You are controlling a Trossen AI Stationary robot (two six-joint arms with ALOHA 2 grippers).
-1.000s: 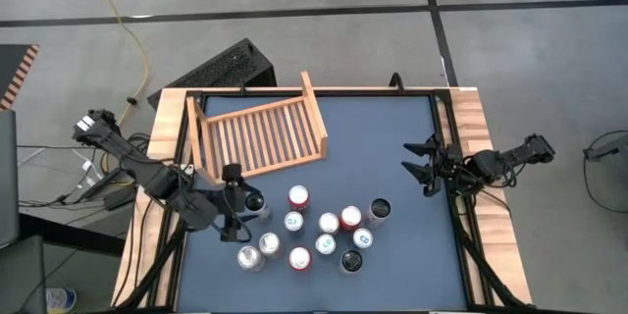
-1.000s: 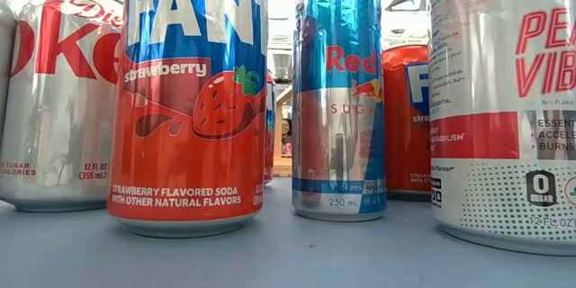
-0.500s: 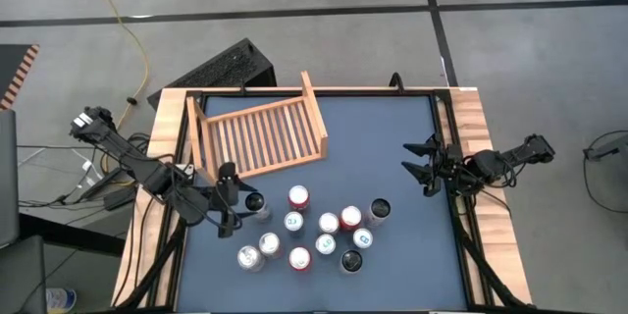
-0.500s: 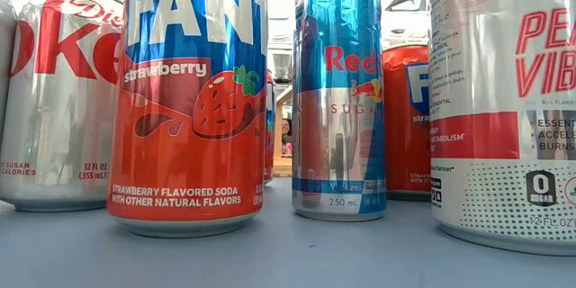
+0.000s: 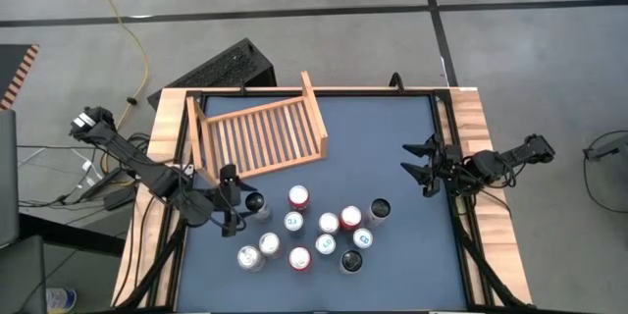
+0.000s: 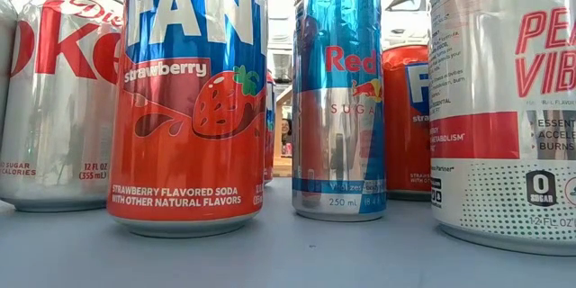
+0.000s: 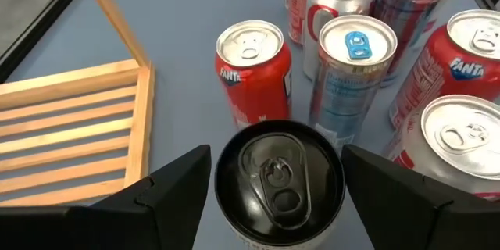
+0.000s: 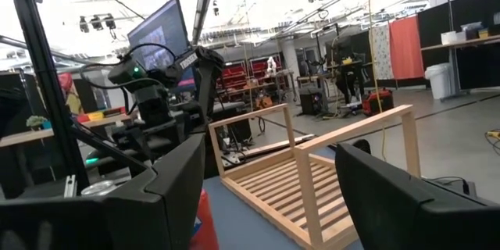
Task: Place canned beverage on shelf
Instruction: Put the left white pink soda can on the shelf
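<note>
A black-topped can [image 7: 279, 173] stands upright on the blue table top, at the left of a cluster of several cans [image 5: 324, 231]. My left gripper [image 7: 277, 156] is open, one finger on each side of this can, and a gap shows on both sides. In the high view the left gripper [image 5: 234, 202] is just left of the black can [image 5: 255, 201]. The light-wood slatted shelf [image 5: 260, 137] lies at the far left of the table, with no can on it. My right gripper [image 5: 422, 167] waits open at the table's right edge, above the surface.
The black can's nearest neighbours are a red Fanta can [image 7: 251, 70] and a slim can with a blue tab [image 7: 353, 74]. In the low view a Fanta can [image 6: 189, 99] and a Red Bull can [image 6: 340, 99] fill the foreground. A black ridged box [image 5: 231, 67] lies beyond the table's far left corner.
My left gripper has sunk toward the table at the black can, staying open. No can has moved.
</note>
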